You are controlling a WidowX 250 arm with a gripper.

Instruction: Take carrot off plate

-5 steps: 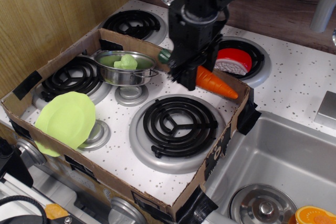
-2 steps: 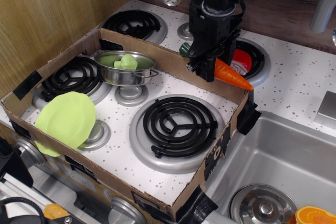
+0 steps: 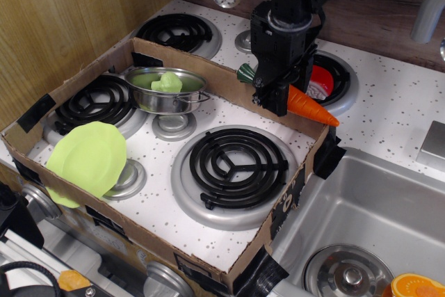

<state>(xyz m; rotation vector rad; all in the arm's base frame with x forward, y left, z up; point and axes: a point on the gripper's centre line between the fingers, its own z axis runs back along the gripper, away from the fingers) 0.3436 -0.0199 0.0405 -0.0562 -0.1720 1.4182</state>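
The carrot (image 3: 311, 106) is bright orange with a dark green stub (image 3: 245, 72). It is held level in the air above the back right wall of the cardboard box. My black gripper (image 3: 273, 97) is shut on the carrot at its thick end, by the stub, and hides that part. The lime-green plate (image 3: 87, 158) lies tilted at the front left of the box, on a small burner, far from the gripper. Nothing lies on it.
A steel bowl (image 3: 167, 92) with a green toy in it stands at the box's back left. A large black burner (image 3: 235, 163) lies below the gripper. A red and white toy (image 3: 320, 82) sits on the back right burner. The sink (image 3: 361, 227) is at the right.
My gripper has carried the carrot to the right, above the box's back right wall. In the last half second it dropped slightly.
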